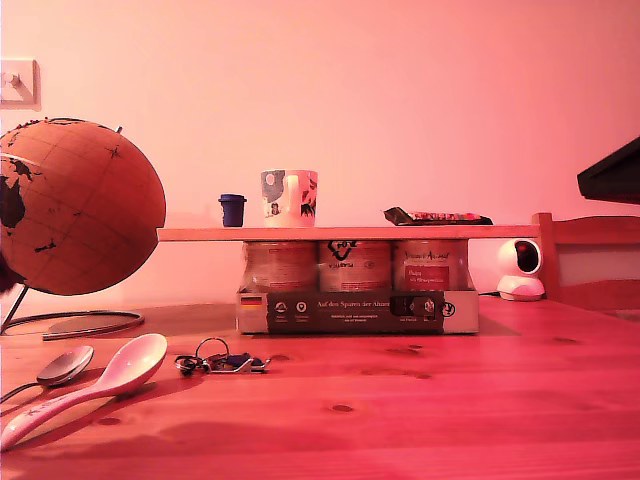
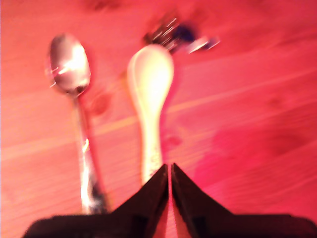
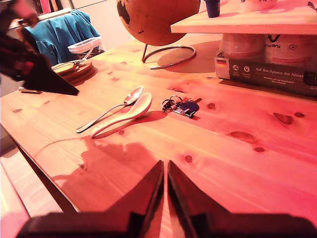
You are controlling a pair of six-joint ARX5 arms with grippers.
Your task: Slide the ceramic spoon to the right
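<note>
Ceramic spoon (image 2: 150, 99) seemingly points bowl-first away from my first gripper (image 2: 169, 171), fingers together.

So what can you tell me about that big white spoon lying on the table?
The ceramic spoon is glossy and white, tinted pink by the light, with a deep oval bowl and a thick handle. It lies flat on the wooden table, bowl up, beside the smaller metal spoon, apart from it in the first wrist view. Its bowl points toward a bunch of keys. My first gripper hovers closed near the handle's end; whether they touch is unclear.
</note>
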